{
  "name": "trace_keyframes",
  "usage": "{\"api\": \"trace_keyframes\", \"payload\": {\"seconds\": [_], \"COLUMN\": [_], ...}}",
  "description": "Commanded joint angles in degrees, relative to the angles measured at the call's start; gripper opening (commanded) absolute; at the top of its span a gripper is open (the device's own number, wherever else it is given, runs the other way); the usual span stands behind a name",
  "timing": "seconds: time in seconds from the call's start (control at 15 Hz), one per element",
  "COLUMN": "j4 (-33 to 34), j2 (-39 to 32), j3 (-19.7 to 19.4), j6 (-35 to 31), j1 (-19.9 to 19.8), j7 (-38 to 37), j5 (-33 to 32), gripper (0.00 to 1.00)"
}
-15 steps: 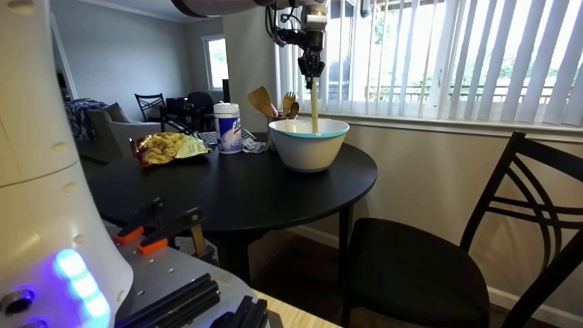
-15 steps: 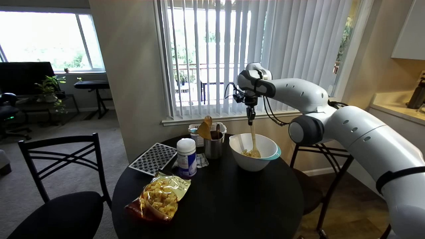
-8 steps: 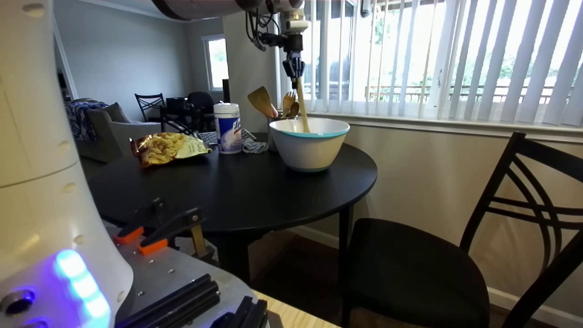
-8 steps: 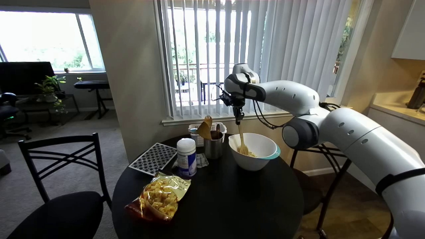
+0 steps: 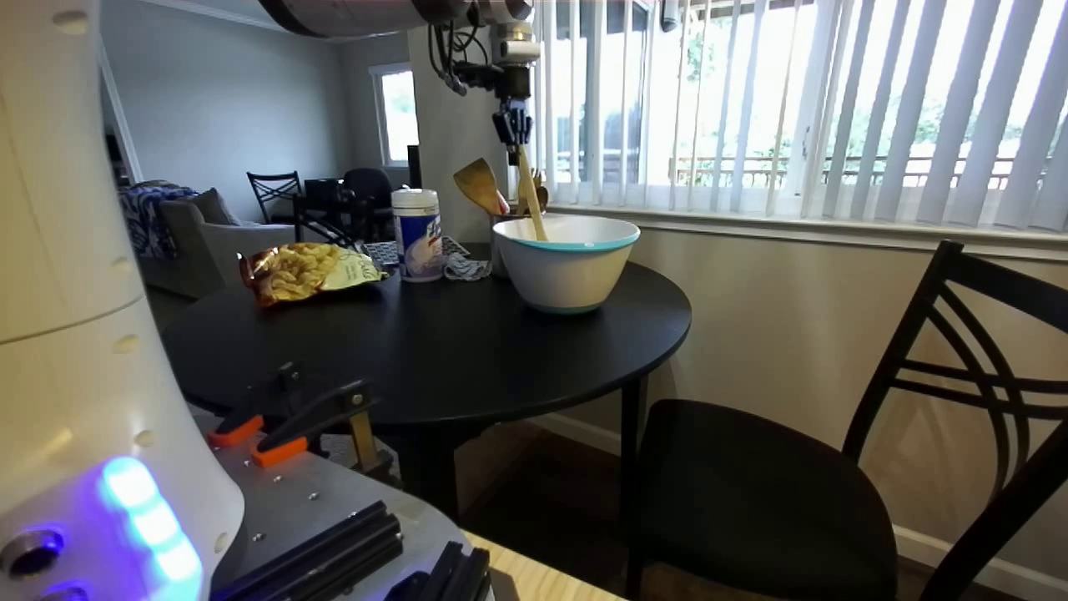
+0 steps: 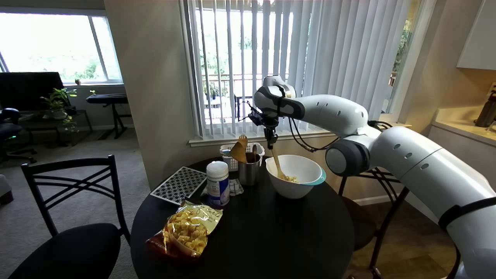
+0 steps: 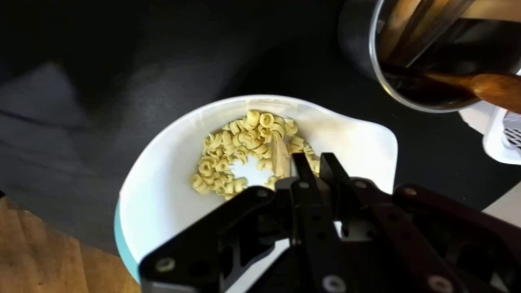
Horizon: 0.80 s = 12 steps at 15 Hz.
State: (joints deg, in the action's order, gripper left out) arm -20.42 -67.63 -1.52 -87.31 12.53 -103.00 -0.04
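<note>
With six o'clock nearest me, the table (image 6: 271, 242) has one shiny bag (image 6: 188, 229) toward nine. One tub (image 6: 218, 184) stands at eleven. Toward one o'clock sits one white bowl (image 6: 293, 190); the claw (image 7: 313, 159) pinches one wooden tool (image 7: 280, 160), leaning, low end in the bowl's pasta curls (image 7: 247, 138). One metal cup (image 6: 248, 174) at twelve holds three or more kitchen tools (image 6: 238, 152).

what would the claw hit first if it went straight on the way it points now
Probably the curly pasta in the white mixing bowl: the claw points down above it, and the wooden utensil it grips seems to reach the pieces. Whether the claw itself would clear the spout is unclear.
</note>
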Motion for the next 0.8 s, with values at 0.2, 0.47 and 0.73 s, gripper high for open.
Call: {"api": "trace_keyframes", "payload": {"seconds": [0.2,0.47,0.73], "j4": [-1.8,-1.1,-1.0], "j2": [1.7,1.4,1.3], "j3": [2.5,3.1,3.1], "j6": [8.9,6.1,2.5], "j1": [-2.0,-4.4,-7.5], "j7": [-13.2,-15.5,-14.9], "j5": [4.7,5.7,6.1], "gripper": [0.03,0.03,0.03]}}
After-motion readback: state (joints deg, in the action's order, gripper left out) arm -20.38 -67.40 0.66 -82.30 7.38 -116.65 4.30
